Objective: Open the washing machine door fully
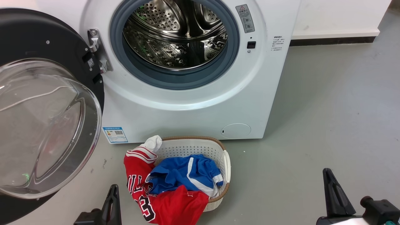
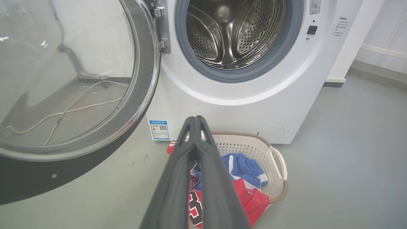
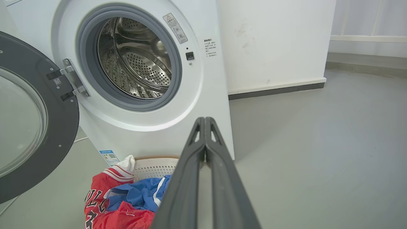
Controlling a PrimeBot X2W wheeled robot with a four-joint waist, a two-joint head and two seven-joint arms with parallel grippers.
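Observation:
The white washing machine [image 1: 193, 112] [image 2: 241, 105] [image 3: 152, 130] stands ahead with its steel drum [image 1: 175, 34] exposed. The washing machine door [image 1: 47, 125] [image 2: 73, 95] [image 3: 28, 121], a black disc with a clear glass bowl, hangs swung out wide on its hinge [image 1: 98, 51] at the left. My left gripper [image 1: 113, 190] [image 2: 194, 121] is shut and holds nothing, low at the bottom, just right of the door's lower rim and apart from it. My right gripper [image 1: 328, 175] [image 3: 204, 122] is shut too, low at the right over bare floor.
A white laundry basket [image 1: 218, 153] [image 2: 276, 159] [image 3: 152, 165] with a red jersey [image 1: 175, 203] and blue shorts [image 1: 184, 175] sits on the grey floor against the machine's front, between my grippers. A white cable [image 2: 73, 108] shows through the door glass. A wall [image 3: 273, 44] lies right.

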